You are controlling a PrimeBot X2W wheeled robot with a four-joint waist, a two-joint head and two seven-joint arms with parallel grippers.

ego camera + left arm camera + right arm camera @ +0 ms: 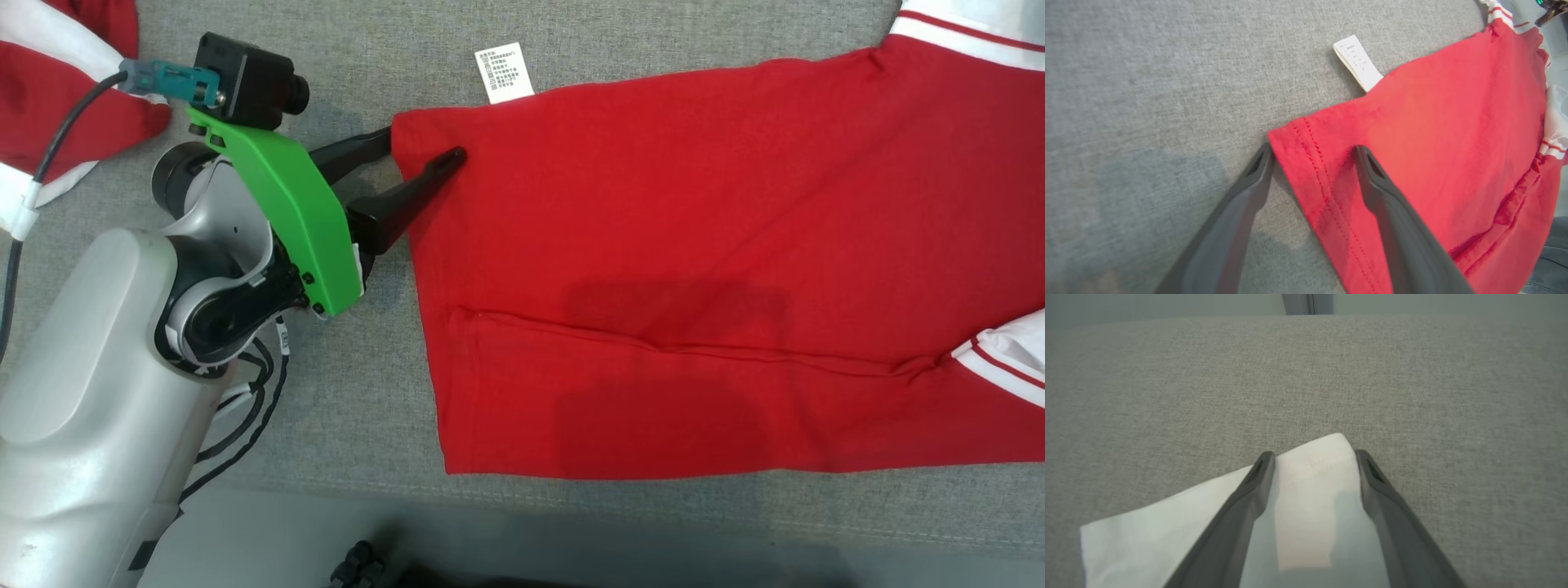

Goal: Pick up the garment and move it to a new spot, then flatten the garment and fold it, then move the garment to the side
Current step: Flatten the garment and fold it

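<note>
The red knit garment point(694, 245), its white care label point(504, 73) illegible, lies flat centre-right on grey woven upholstery point(343, 49), with the left gripper point(424, 147) spread astride its upper-left stitched hem corner and the right gripper point(1314, 455) spread over a white cloth corner point(1310, 465).

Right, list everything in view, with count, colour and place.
garment: one, red with white trim, spread on the surface, centre to right
label: one, white, at the garment's far edge
other cloth: one, red and white, head view's upper left
white cloth: one, white, under the right gripper
surface: one, grey fabric, beneath everything
left gripper: one, dark, open, straddling the garment's corner
right gripper: one, dark, open, over the white cloth
</note>
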